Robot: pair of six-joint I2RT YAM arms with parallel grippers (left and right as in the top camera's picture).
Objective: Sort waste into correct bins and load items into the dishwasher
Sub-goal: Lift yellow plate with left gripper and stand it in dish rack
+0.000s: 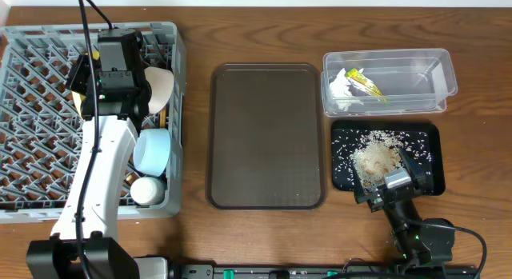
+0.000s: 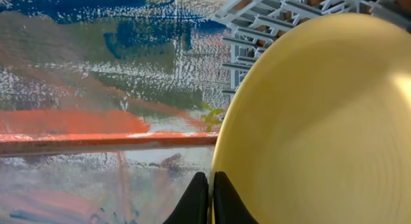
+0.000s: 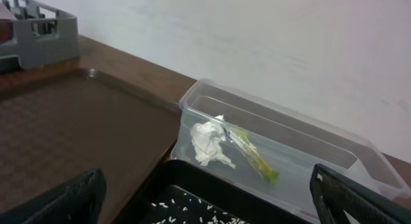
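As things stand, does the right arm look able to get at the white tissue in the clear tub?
Probably yes. The right gripper sits open over the black tray. The clear tub is just beyond it and open-topped, and the tissue lies uncovered beside the wrapper.

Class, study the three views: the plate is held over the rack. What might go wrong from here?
The left gripper pinches the yellow plate only at its rim, so it may slip or swing above the dish rack. The light blue bowl stands close by in the rack; the plate could knock it. The right gripper, open over the black tray, might scatter the rice.
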